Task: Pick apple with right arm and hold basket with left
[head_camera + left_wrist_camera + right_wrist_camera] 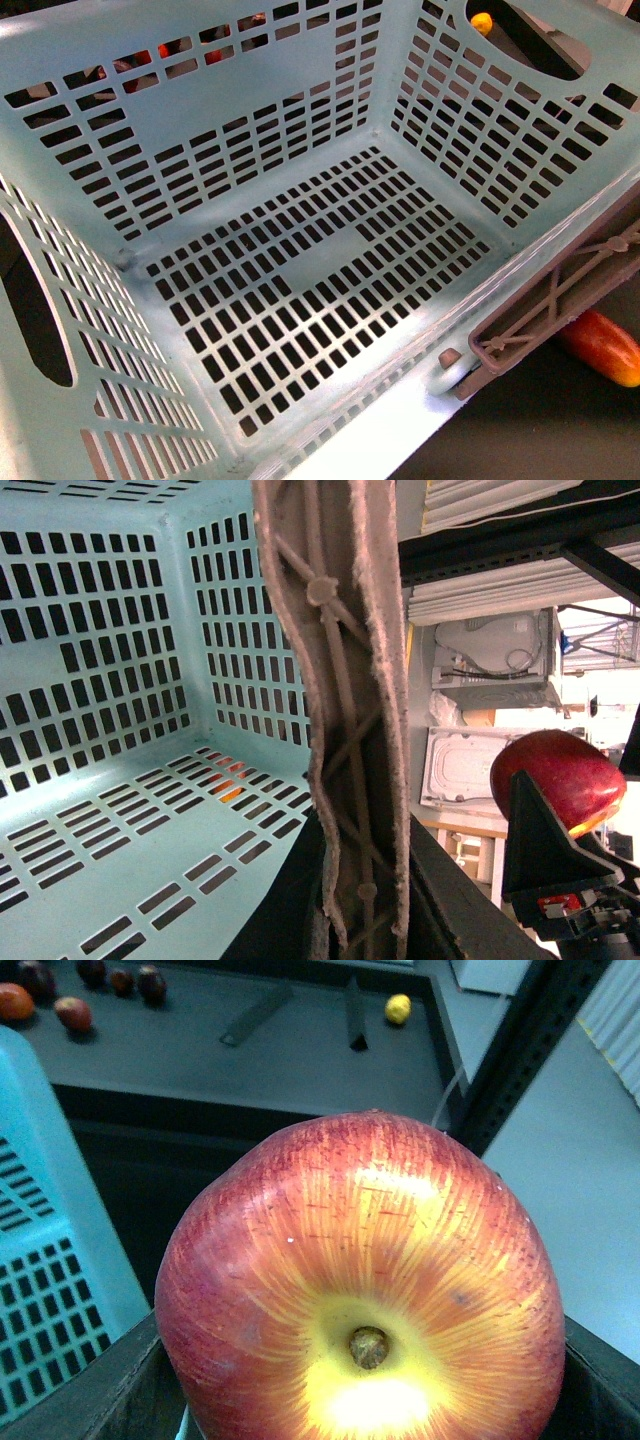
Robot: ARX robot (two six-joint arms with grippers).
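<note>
Right tool (350,1415) is grasping the red apple (360,1250) between dark fingers, with the teal basket (40,1260) just beside it. Left tool (360,890) is clenching the basket's grey-brown handle (345,680); I am seeing the apple hanging near it, outside the basket.

An elongated red-yellow fruit (603,346) is lying on the dark counter (530,440) just beside the large light teal plastic basket (290,88), below its grey-brown lattice handle (560,292). The round red streaked apple (365,1290) is hanging outside that handle.
</note>
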